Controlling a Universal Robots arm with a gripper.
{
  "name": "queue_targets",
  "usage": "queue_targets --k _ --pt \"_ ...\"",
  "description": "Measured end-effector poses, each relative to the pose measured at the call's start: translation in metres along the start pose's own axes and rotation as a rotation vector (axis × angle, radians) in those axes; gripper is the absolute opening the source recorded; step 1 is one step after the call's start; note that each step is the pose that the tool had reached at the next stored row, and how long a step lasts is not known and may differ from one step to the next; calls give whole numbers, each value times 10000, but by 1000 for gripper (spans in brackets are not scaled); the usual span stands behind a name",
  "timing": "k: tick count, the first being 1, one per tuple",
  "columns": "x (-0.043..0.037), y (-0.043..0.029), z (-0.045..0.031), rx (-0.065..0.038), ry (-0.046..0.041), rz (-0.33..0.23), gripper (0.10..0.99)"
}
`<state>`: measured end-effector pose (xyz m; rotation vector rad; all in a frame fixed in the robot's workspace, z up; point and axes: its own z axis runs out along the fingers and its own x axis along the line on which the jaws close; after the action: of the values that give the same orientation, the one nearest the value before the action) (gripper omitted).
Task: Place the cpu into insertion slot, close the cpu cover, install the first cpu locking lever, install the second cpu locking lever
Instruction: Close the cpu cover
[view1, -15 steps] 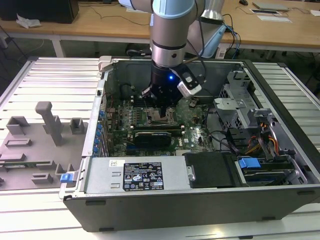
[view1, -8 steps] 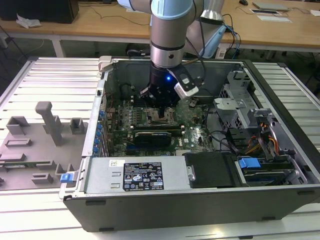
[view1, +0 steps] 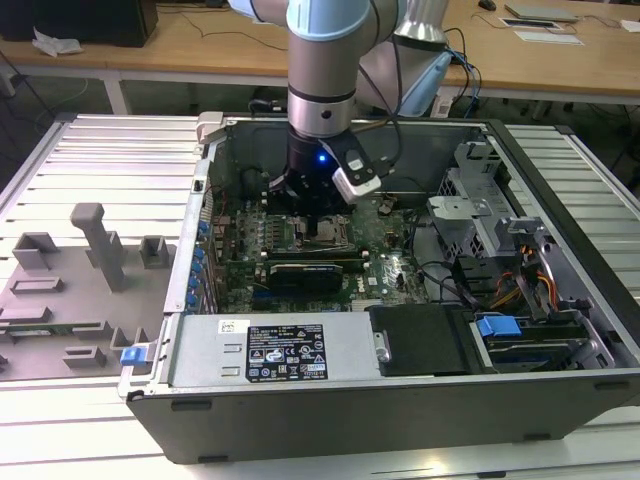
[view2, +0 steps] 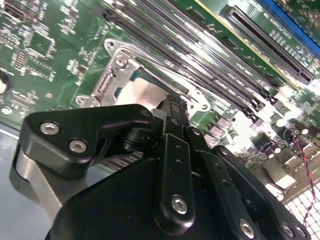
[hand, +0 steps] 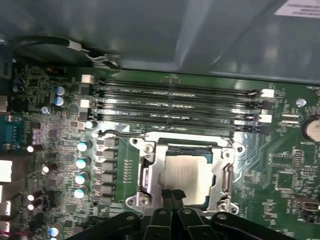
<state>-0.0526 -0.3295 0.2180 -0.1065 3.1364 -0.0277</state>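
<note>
Grey sheet-metal case (view1: 300, 420) lies open, and I have the arm reaching down onto the green motherboard (hand: 280, 160). Beside the long memory slots (hand: 175, 102), the insertion slot (hand: 187, 148) holds the cpu (hand: 187, 172) — seated flat, I judge — with the cpu cover (hand: 149, 170) apparently folded down around it. That leaves the levers: a thin wire locking lever (hand: 120, 133) lies along the socket's edge, latched or not I cannot tell. My gripper (hand: 173, 196) is at the cover's edge, fingertips pressed together, holding nothing. Capacitors (hand: 80, 162) crowd one side.
</note>
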Motion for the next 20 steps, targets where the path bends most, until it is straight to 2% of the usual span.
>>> queue_targets --k 2,5,6,9,11,14,20 --pt "45 3 8 -46 -3 25 106" --pt "54 4 28 -150 -8 24 106" --pt "60 5 40 -251 -15 25 106" --pt "90 8 71 -440 -30 26 106" --pt "101 8 99 -481 -31 24 106" --pt "103 9 118 -486 -31 26 106" --pt "97 9 115 -482 -30 22 106"
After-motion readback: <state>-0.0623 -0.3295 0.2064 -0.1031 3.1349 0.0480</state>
